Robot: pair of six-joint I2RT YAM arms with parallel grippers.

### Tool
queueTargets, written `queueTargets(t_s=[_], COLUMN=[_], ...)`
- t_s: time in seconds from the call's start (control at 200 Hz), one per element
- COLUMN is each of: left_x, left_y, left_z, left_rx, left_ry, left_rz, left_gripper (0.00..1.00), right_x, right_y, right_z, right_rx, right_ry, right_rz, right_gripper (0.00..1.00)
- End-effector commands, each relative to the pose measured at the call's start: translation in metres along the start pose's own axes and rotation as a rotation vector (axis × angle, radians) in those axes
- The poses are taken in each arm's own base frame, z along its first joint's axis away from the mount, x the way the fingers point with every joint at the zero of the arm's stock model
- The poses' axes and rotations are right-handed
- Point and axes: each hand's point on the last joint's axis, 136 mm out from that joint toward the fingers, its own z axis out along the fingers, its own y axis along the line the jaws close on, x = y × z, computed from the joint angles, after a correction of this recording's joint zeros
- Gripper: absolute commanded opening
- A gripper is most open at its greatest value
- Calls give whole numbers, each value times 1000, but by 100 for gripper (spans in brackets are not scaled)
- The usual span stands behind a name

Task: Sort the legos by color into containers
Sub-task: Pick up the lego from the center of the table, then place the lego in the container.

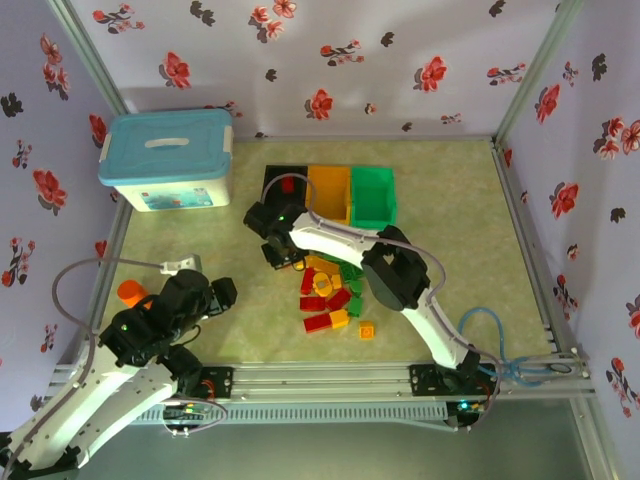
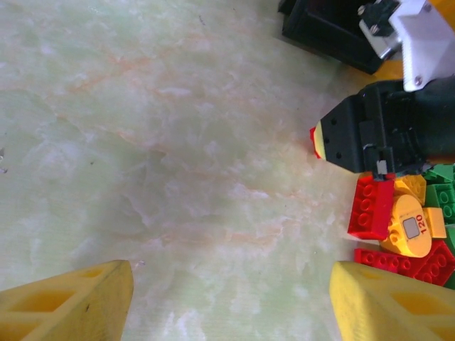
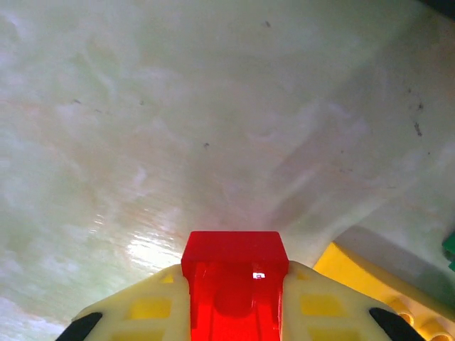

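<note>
The small red plastic brick [image 3: 234, 273], pinched between the closed fingers of the right gripper [image 3: 234, 312], is best lifted clear of the mixed-colour brick pile [image 1: 330, 295] just beside it, then carried to the nearby black plastic bin [image 1: 285, 185], while the left gripper [image 2: 231, 305], open and empty, is left well apart

Blue-lidded white box [image 1: 165, 160], floral walls [image 1: 350, 50]

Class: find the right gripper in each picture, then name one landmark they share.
Top view: right gripper, centre, just left of the brick pile.
Left wrist view: gripper at right edge, above the pile.
Right wrist view: gripper bottom centre, shut on a red brick.
Shared landmark: the pale marbled table.
</note>
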Motion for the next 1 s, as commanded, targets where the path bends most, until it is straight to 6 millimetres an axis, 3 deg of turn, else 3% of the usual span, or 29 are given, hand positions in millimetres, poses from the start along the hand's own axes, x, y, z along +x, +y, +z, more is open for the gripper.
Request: queueTargets(t_s=[0.0, 0.145, 0.32, 0.665, 0.995], left_x=[-1, -2, -4, -5, -3], left_y=[7, 7, 6, 5, 7], left_z=[-4, -6, -10, -12, -10], left_rx=[-24, -17, -9, -2, -10], left_ry=[-13, -18, -25, -27, -19], left_rz=[-4, 0, -4, -6, -6], left_gripper=[73, 73, 73, 73, 73], right_x=[-24, -57, -93, -139, -160], right_y=[3, 0, -10, -40, -55], right_z=[-36, -66, -83, -71, -53], right_rx=[6, 19, 15, -22, -17], right_ry=[-93, -182, -259, -323, -350], right_rz=[-14, -28, -18, 54, 76], right_gripper=[21, 21, 22, 24, 24])
